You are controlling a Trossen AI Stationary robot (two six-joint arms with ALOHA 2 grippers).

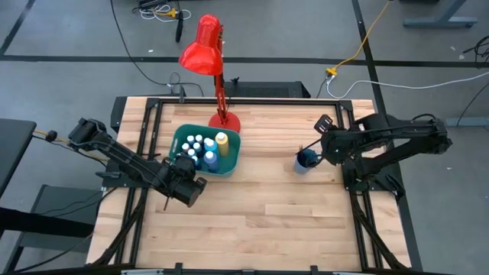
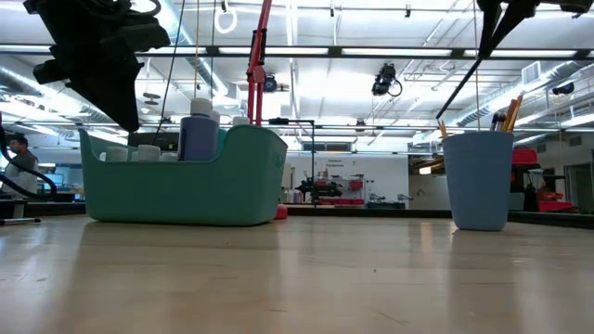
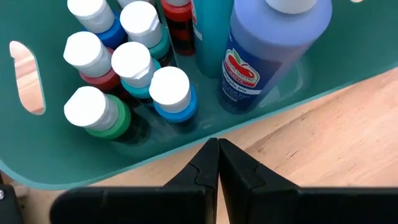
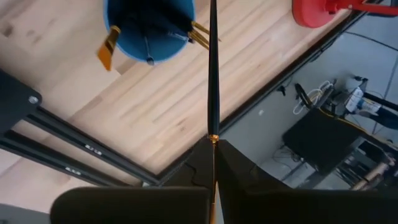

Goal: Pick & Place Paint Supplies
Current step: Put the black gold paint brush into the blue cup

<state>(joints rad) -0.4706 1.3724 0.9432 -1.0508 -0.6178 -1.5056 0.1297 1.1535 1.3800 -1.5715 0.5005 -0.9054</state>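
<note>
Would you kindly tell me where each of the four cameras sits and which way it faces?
High view: overhead, looking straight down at the wooden table; both dark arms show.
Low view: at tabletop height, looking level across at the teal plastic bin and the small blue cup; both arms hang from above.
Left wrist view: on the left arm, facing the white-capped paint bottles; shut left gripper shows.
Right wrist view: on the right arm, facing the cup; right gripper clamps a thin dark-handled brush.
High and low views share bin and cup.

- My table [image 1: 267,214]: pale wood planks, smooth, satin sheen.
- Bin [image 3: 186,140]: teal plastic, smooth, semi-gloss.
- Bottles [image 3: 267,56]: glossy plastic; white caps [image 3: 169,86] matt.
- Cup [image 2: 478,181]: blue plastic, matt.
- Lamp [image 1: 203,47]: red, glossy finish.
- My brush [image 4: 212,74]: dark, smooth handle.
</note>
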